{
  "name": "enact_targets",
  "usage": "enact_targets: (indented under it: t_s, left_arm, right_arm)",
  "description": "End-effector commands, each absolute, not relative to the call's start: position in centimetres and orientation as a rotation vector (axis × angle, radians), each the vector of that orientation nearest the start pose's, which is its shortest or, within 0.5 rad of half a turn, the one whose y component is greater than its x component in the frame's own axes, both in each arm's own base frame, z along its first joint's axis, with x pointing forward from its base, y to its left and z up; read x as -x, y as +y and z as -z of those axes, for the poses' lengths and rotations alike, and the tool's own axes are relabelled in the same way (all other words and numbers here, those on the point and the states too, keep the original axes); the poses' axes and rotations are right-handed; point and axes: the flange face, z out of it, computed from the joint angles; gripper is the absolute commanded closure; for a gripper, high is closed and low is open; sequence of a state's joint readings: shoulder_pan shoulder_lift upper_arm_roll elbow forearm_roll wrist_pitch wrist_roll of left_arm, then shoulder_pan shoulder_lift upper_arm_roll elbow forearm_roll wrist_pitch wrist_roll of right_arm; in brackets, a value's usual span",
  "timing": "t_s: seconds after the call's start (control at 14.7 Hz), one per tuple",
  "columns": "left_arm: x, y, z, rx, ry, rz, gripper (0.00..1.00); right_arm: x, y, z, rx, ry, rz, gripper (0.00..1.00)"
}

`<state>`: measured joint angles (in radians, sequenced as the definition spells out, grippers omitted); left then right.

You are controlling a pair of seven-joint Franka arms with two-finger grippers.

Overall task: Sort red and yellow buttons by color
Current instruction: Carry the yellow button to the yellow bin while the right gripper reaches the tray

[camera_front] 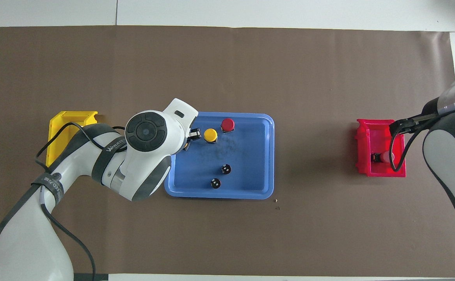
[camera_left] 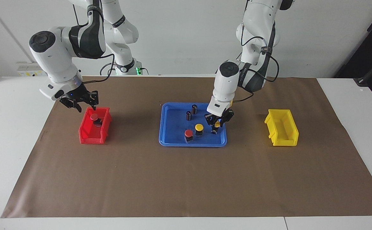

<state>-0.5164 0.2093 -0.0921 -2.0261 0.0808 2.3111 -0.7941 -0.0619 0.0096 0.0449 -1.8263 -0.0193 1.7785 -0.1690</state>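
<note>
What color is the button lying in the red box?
Red: the button has a red cap, best seen in the facing view.

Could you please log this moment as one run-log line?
left gripper: shut on yellow domed button in blue tray | right gripper: above red bin | red domed button: in bin

A plain white wall [camera_left: 179, 38] rises past a white table [camera_left: 10, 127] covered by brown paper [camera_left: 186, 179].
</note>
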Motion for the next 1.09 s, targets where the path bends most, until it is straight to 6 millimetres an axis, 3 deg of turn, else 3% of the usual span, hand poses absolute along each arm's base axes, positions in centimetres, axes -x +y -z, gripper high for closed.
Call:
enact_targets:
  t_s: [0.0,0.14,0.2,0.27,0.41,0.48,0.61,0.82,1.02]
  left_arm:
    - [-49.7,-34.0,-39.1,3.095,-0.263,0.097,0.98]
    - [-50.3,-33.1,-44.9,3.043,-0.264,0.02,0.99]
    - [-50.7,-31.6,-46.9,3.022,-0.204,-0.023,0.99]
    - [-51.2,-29.3,-48.8,3.03,-0.126,-0.06,0.99]
    - [-52.5,-21.9,-52.9,3.112,-0.043,-0.077,0.99]
    - [-53.0,-18.6,-53.5,3.113,0.018,-0.094,0.99]
    - [-54.3,-12.7,-53.0,3.113,0.097,-0.131,0.99]
    - [-54.4,-4.9,-50.9,3.126,0.106,-0.084,0.99]
    - [-52.9,-3.8,-45.8,3.128,0.096,0.058,0.99]
  right_arm:
    - [-59.0,3.3,-53.9,3.11,-0.193,-0.071,0.37]
    - [-59.7,8.7,-54.3,3.093,-0.069,0.008,0.36]
    - [-60.2,11.4,-54.0,3.086,-0.024,0.019,0.35]
    - [-60.7,13.8,-53.5,3.085,-0.002,0.015,0.35]
    - [-61.8,20.4,-51.9,3.08,0.072,0.02,0.31]
    - [-62.2,24.1,-51.0,3.073,0.087,0.052,0.31]
    - [-62.8,30.9,-47.7,3.071,0.082,0.07,0.33]
    - [-63.6,35.8,-43.4,3.122,0.057,0.147,0.34]
    - [-63.1,37.5,-42.7,3.107,0.046,0.18,0.34]
